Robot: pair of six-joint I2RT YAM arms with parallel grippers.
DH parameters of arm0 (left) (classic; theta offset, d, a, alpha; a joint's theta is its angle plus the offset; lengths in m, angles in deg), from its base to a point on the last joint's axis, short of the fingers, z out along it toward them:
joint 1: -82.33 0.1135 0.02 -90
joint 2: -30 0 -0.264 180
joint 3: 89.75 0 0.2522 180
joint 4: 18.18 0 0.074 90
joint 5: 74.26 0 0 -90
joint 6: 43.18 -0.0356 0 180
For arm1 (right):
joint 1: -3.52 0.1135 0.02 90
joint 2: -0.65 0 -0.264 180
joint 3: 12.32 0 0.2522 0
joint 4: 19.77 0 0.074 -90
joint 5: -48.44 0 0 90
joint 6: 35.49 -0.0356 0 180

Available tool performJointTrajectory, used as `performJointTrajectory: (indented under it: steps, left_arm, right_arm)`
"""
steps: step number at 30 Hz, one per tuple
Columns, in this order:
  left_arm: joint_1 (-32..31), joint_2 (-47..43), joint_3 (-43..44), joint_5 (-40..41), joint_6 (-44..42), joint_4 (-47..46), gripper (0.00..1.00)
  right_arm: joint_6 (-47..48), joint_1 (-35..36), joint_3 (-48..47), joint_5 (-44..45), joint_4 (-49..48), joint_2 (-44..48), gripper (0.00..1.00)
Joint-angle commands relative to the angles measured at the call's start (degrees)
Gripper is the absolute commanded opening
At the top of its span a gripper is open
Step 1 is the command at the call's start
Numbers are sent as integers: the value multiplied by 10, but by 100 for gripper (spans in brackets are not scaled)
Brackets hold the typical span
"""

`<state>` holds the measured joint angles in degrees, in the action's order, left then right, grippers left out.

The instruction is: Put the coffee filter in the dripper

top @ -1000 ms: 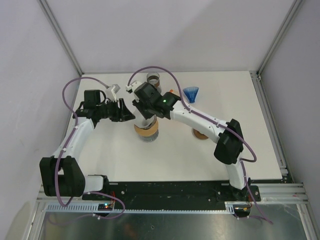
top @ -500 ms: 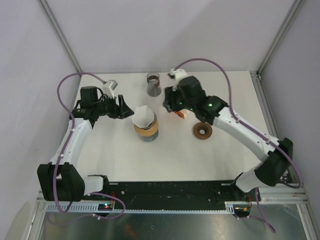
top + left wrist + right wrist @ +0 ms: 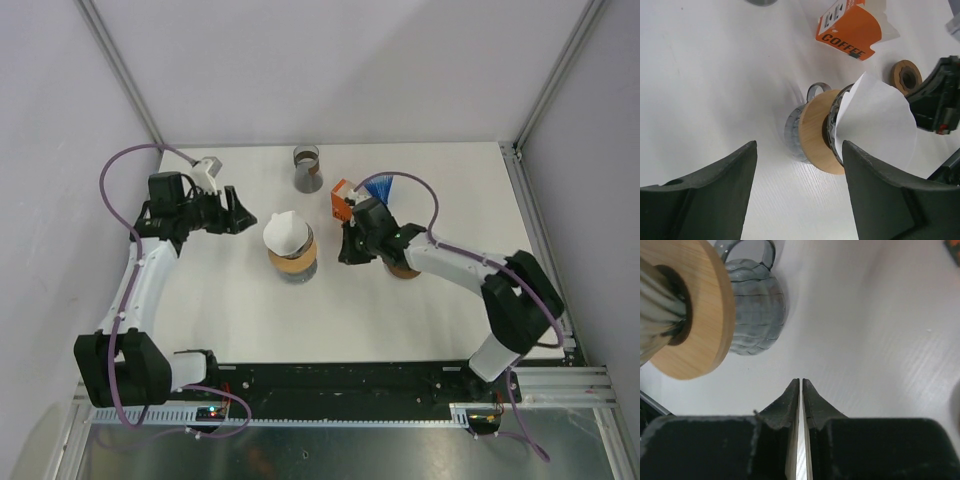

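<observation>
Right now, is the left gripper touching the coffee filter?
Apart. The top external view shows bare table between the open left gripper and the coffee filter, which sits in the dripper.

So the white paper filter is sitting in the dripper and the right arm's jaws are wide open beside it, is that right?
No: the right jaws are shut, not wide open, as the right wrist view shows. The filter does sit in the dripper, with the jaws beside it.

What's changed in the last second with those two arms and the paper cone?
The right claw left the filter standing in the dripper, swung clear and now sits shut beside it. The left claw drew back, open. Coffee box and grey cup stayed put.
</observation>
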<state>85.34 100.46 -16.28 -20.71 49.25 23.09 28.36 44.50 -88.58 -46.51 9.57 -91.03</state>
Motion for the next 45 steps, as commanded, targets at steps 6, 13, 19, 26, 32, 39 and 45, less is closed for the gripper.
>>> performJointTrajectory:
  steps: [6,13,19,26,32,39,45]
  left_arm:
    - [17,-22,20,5,-19,-12,74]
    - [20,-20,27,7,-22,-12,74]
    - [24,-21,34,9,-23,-12,74]
    - [26,-26,59,39,-40,-12,74]
    - [24,-16,105,31,-53,-12,74]
    - [-72,39,199,84,-97,-12,73]
    - [-171,133,288,157,-127,-12,74]
  right_arm:
    - [-81,10,3,-70,-201,-117,4]
    - [-117,19,-4,-112,-308,-187,2]
    - [-124,48,-70,-135,-328,-257,1]
    - [-127,74,-177,-137,-313,-331,1]
    - [-110,77,-216,-135,-274,-343,2]
    - [-44,80,-166,-99,-166,-237,6]
    - [24,73,-98,-31,-42,-80,21]
